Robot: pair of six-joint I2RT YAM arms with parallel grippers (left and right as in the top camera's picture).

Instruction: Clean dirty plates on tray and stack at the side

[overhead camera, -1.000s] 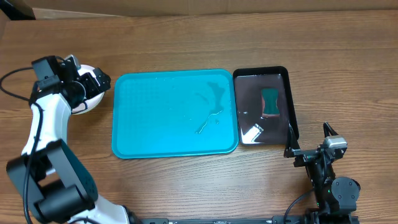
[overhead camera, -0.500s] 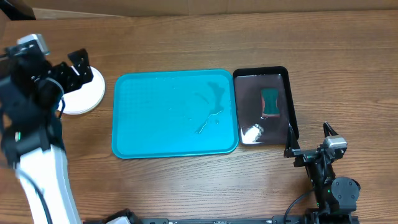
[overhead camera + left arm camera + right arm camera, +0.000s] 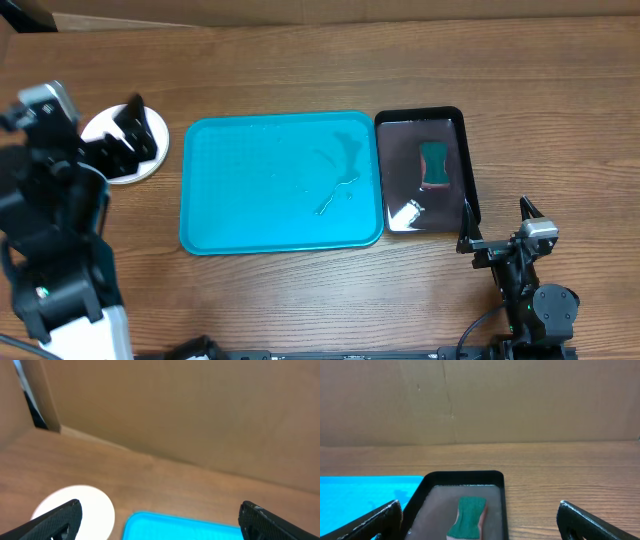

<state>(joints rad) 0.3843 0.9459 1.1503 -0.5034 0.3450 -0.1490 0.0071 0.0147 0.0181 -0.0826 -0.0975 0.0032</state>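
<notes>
The turquoise tray [image 3: 280, 180] lies mid-table with nothing on it but wet streaks; its far left corner shows in the left wrist view [image 3: 190, 527]. A white round plate [image 3: 98, 127] rests on the wood left of the tray, also visible as a white disc [image 3: 80, 510]. Whether other plates lie under it I cannot tell. My left gripper [image 3: 133, 132] hovers open above that plate, jaws wide and empty [image 3: 160, 522]. My right gripper [image 3: 495, 222] is open and empty near the front right, facing the black tray [image 3: 479, 520].
A glossy black tray [image 3: 466, 150] sits against the turquoise tray's right edge and holds water and a green sponge [image 3: 435, 165]. The sponge [image 3: 467, 517] lies ahead of my right gripper. A cardboard wall stands along the table's far edge.
My left arm has lifted off the white plate and moved to the left, leaving the plate on the table. The right arm has not moved.
</notes>
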